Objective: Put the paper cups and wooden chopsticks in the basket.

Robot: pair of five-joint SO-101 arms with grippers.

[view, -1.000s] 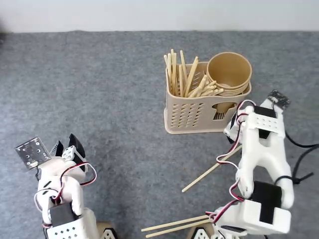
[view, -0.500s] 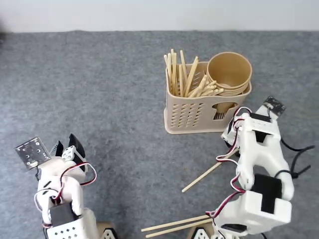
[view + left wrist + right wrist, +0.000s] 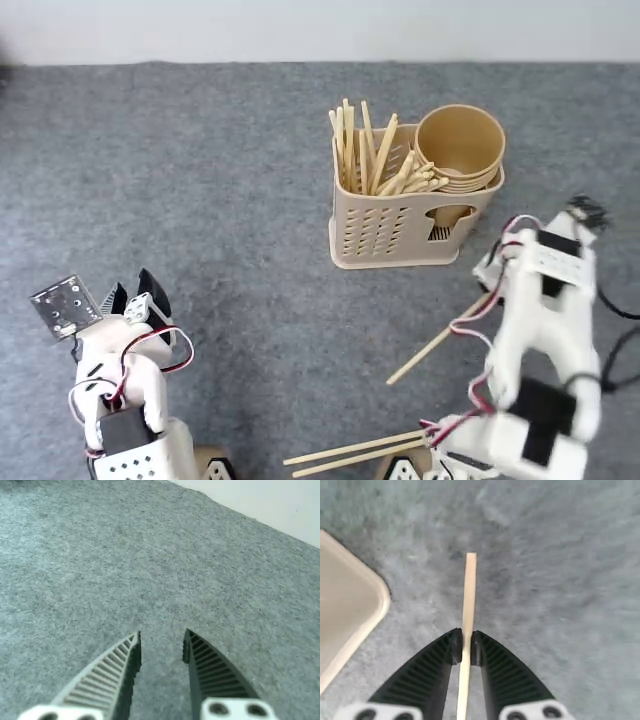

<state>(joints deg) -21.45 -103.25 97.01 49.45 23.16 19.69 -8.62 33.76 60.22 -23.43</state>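
Your right gripper (image 3: 466,647) is clamped on one wooden chopstick (image 3: 469,595), near the basket (image 3: 385,235) corner. In the last second the arm swung to its right and the stick followed, so the grasp holds. The long axis runs diagonally, with the tail toward the table's near edge. Your left gripper (image 3: 161,647) is narrowly parted and empty.

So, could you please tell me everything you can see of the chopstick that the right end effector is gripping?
The chopstick is a slim, straight stick of pale wood with a squared tip. The right end effector is shut on it near one end, the tip poking out beyond it. It slants over the grey mat beside the basket, clear of it. Whether its far end rests on the mat is unclear.
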